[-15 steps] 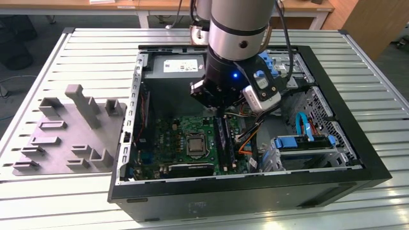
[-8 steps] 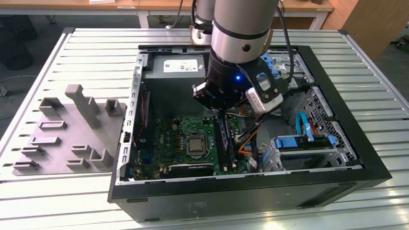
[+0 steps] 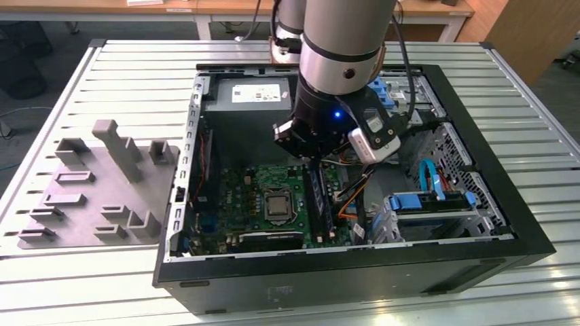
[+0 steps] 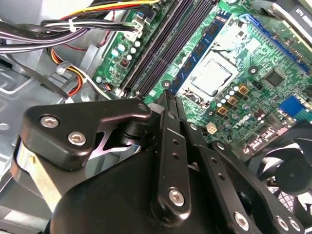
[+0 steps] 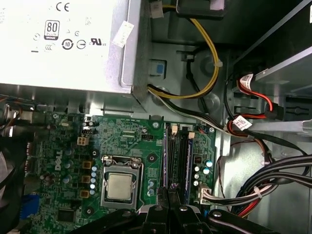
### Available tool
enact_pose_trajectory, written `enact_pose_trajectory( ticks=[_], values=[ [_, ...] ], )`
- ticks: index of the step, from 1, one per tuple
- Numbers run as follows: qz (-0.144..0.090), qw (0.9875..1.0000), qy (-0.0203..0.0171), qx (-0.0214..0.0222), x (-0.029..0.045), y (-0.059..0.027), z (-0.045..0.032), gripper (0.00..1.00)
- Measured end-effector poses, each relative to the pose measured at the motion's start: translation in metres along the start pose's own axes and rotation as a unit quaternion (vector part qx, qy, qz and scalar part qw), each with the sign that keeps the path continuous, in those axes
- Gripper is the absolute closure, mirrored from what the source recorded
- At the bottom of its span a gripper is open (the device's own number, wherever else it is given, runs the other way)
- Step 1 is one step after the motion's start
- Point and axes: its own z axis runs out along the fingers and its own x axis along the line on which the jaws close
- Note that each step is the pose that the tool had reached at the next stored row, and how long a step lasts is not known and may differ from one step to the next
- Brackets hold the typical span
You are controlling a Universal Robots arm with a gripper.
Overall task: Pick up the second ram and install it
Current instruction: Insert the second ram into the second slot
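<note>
The gripper [image 3: 313, 157] hangs inside the open computer case [image 3: 363, 275], low over the motherboard [image 3: 233, 197], which lies on the case floor toward the exterior view's left. In the second wrist view its fingertips [image 4: 168, 99] are drawn fully together, with only a thin memory stick pinched between them. What seems to be the second ram [image 4: 201, 48], a blue-green stick with dark chips, is held on edge above the board, near the processor socket [image 4: 209, 78]. Empty black memory slots [image 4: 163, 46] run beside it, toward the board's cabled edge. The fingertips grip the stick's near end. A grey fixture block [image 3: 100, 183] lies on the slatted table [image 3: 517, 88], outside the case wall.
</note>
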Motion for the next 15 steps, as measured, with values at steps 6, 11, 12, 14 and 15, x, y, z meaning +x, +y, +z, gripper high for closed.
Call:
enact_pose_trajectory(
  ticks=[6,11,12,14,15],
  values=[
    [0.009,1.0,-0.0005,0.0,0.0,-0.0001,0.0012,0.88],
    [0.009,1.0,-0.0006,-0.0003,0.0,-0.0001,0.0024,0.88],
    [0.009,1.0,-0.0006,-0.0001,0.0,-0.0002,0.0033,0.88],
    [0.009,1.0,-0.0006,-0.0001,0.0,-0.0003,0.0055,0.88],
    [0.009,1.0,-0.0006,-0.0001,0.0,-0.0004,0.0063,0.88]
  ],
)
